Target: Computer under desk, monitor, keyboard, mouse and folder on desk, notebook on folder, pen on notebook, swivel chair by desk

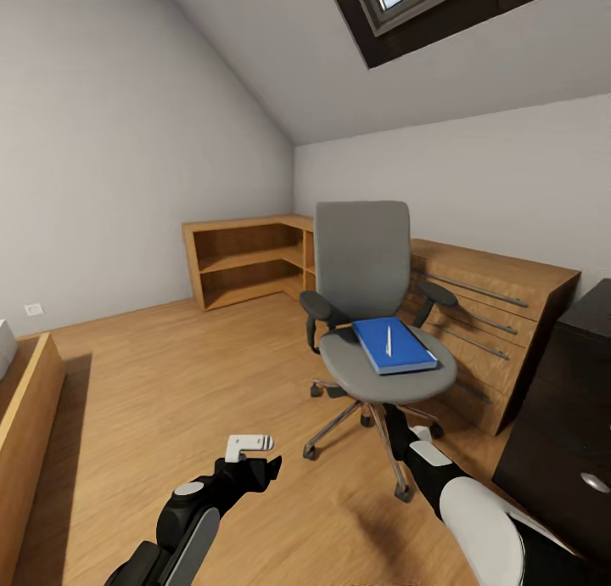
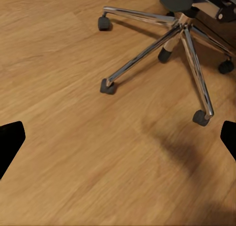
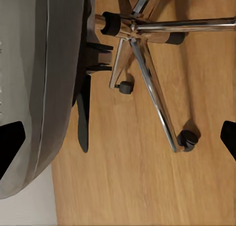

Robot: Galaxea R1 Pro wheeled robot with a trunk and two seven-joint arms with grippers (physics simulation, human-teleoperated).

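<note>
Grey padded swivel chair (image 1: 373, 314) ahead of me, flat bright-blue folder (image 1: 394, 345) on its seat, thin white pen (image 1: 389, 340) on top, my left fingers (image 2: 11, 143) and right fingers (image 3: 11, 143) both spread apart over the plank floor (image 1: 195, 382).

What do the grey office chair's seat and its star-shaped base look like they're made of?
The grey swivel chair seat looks like matte padded fabric or vinyl, with soft rounded edges and no shine. Its star-shaped base looks like polished chrome metal, showing bright reflective streaks, on dark, probably plastic castors.

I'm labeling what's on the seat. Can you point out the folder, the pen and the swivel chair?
folder (image 1: 399, 348): head view, on its blue cover beside the pen.
pen (image 1: 389, 340): head view, mid-shaft, lying on the folder.
swivel chair (image 1: 362, 255): head view, middle of the grey backrest.
</note>
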